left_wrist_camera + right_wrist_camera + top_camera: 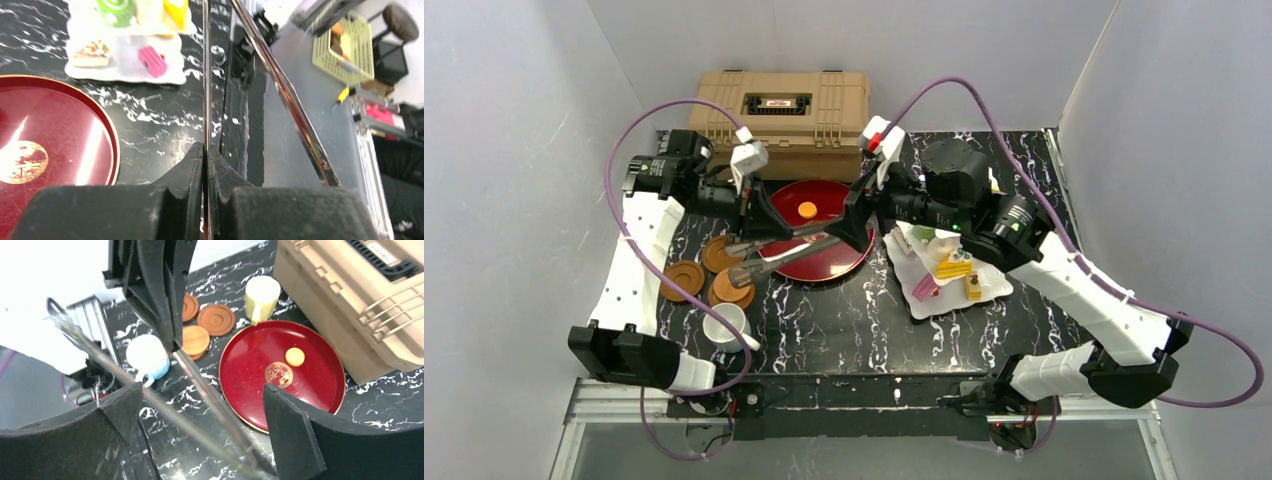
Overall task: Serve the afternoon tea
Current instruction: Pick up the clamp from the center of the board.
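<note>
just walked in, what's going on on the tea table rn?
The left gripper is shut on metal tongs, held across the red tray. The right gripper stands open around them, not gripping. One orange disc lies on the tray; cakes sit on the white stand, saucers and white mug beside the tray.
</note>
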Available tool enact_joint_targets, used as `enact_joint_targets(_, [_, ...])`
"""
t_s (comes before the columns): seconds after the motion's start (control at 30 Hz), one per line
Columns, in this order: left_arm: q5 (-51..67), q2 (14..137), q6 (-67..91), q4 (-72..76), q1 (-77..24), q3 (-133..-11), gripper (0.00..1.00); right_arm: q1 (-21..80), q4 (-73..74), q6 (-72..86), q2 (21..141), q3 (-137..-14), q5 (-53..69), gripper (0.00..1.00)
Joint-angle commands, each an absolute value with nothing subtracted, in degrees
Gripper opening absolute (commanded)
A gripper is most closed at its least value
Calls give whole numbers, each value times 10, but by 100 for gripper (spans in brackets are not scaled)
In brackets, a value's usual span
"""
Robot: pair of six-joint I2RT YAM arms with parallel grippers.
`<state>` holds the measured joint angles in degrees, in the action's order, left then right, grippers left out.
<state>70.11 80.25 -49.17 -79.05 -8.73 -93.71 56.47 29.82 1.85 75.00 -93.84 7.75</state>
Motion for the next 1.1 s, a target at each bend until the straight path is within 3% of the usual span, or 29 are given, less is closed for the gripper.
enact_joint_targets(0.0, [838, 816, -397, -702, -34, -954, 0, 555, 210, 51, 692, -942, 54, 98])
enact_joint_targets(0.2, [907, 816, -229, -537, -1, -975, 0, 552, 199, 108, 686, -966, 94, 98])
enact_joint_targets(0.37, [921, 802, -122, -432, 21, -985, 0, 551, 67, 189, 672, -848, 166, 98])
enact_joint_targets(0.53, [921, 779, -20, -319, 24, -953, 0, 550, -22, 219, 673, -775, 120, 98])
enact_joint_targets(0.77, [894, 731, 265, 49, 23, -827, 0, 549, -260, 300, 719, -704, 149, 98])
enact_joint_targets(1.07, [897, 714, 272, 47, 23, -807, 0, 537, -403, 342, 787, -719, 172, 98])
